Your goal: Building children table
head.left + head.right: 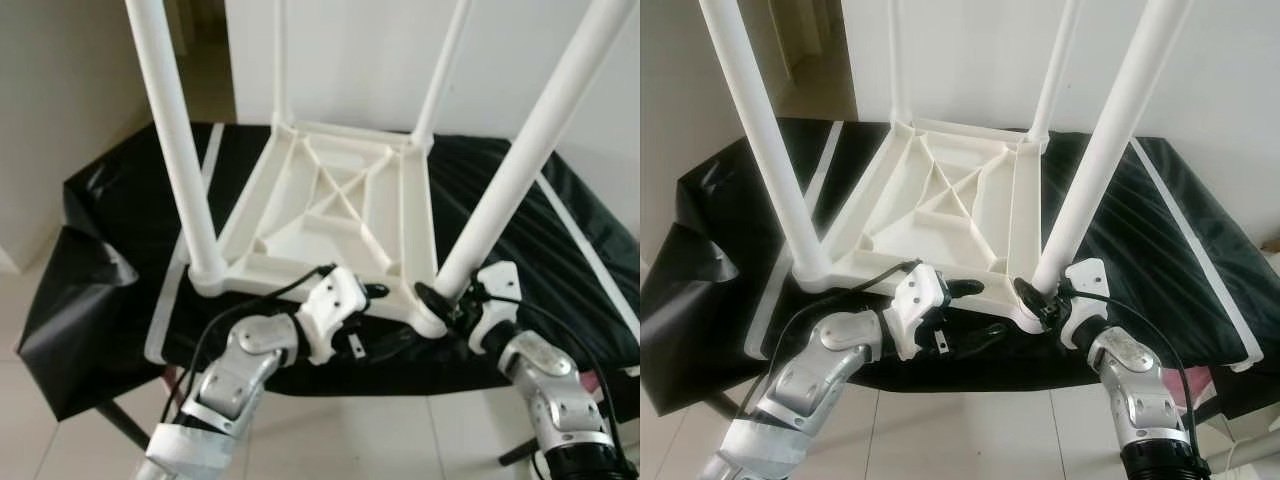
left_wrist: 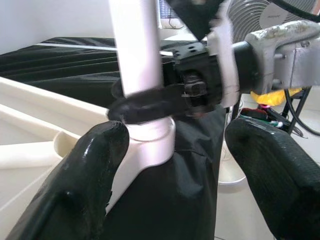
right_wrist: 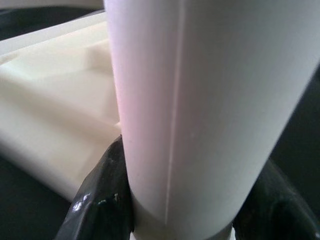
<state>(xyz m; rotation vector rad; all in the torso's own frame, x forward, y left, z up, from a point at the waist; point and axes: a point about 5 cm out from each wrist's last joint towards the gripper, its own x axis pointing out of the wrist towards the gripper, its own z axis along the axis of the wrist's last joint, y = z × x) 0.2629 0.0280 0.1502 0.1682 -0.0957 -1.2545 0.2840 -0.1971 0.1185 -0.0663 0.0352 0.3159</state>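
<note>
1. Because the near right leg (image 1: 520, 165) has to be seated in its corner socket, we are clamping our right gripper (image 1: 437, 301) around the foot of that leg; in the right wrist view its two black fingers (image 3: 102, 200) are pressing against either side of the white tube.
2. While that grip is holding, we are keeping our left gripper (image 1: 365, 292) spread wide and holding nothing, just beside the same corner at the near edge of the tabletop (image 1: 330, 205). In the left wrist view its fingers (image 2: 75, 185) are standing on either side of the socket without closing on it, which we judge to be a bracing stance for the frame.
3. The children's table is lying upside down, ribbed underside up, so that the sockets are facing us. All four legs are standing up from the corners, the near left leg (image 1: 175, 130) among them, so we are judging the assembly to be close to finished.
4. The black cloth (image 1: 100, 230) with white stripes is covering the work table underneath, probably to keep the plastic from scuffing.
5. Past the corner, the left wrist view is showing a fan (image 2: 265, 17) with a little lettering on it, too small for us to read. We are finding no other labels or writing.
</note>
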